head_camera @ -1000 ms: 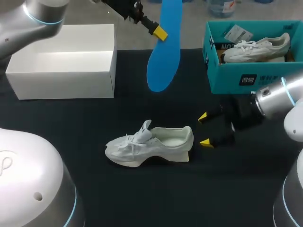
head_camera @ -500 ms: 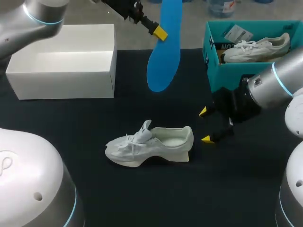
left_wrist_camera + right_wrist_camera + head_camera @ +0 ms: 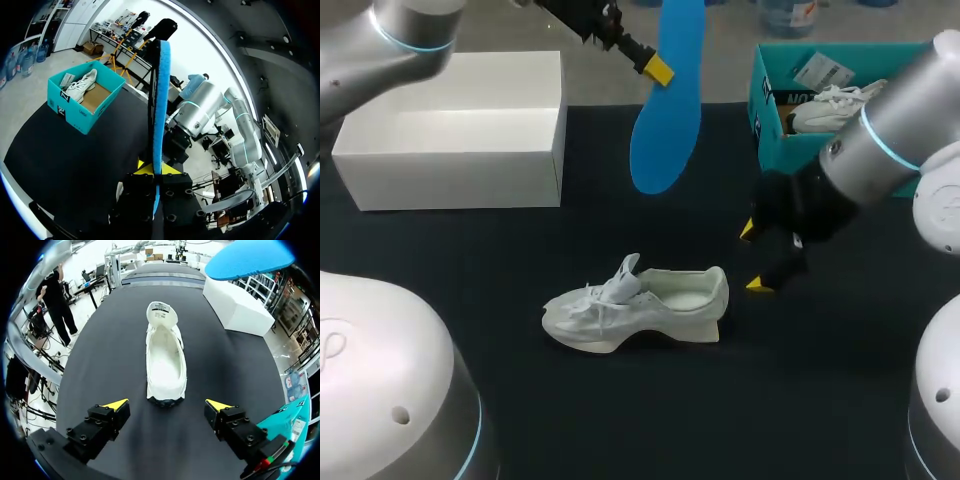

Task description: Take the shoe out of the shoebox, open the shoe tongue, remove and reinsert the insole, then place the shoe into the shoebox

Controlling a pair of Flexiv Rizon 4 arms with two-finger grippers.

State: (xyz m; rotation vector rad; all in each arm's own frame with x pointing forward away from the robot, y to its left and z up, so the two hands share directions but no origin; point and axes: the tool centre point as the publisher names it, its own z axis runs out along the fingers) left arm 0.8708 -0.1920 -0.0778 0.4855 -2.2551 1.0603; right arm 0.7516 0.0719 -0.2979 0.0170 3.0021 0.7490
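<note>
Aloft, left pincer point(image 3: 658, 70) clamps blue insole point(image 3: 665, 130); right pincer point(image 3: 752, 258) gapes behind the labelled shoe point(image 3: 640, 305).

So the shoe point(image 3: 638, 310) sits on its sole about mid-tabletop point(image 3: 470, 270), toe to the left, heel to the right. The right end effector point(image 3: 753, 258) is just off the heel, not touching, its open fingers aimed at it. Back left there's the other box point(image 3: 460, 130). Back right is the shoebox point(image 3: 782, 150) with a second shoe point(image 3: 815, 108) in it. Between the two boxes, up above the tabletop behind the shoe, the insole point(image 3: 668, 100) hangs from the left end effector point(image 3: 658, 68).
</note>
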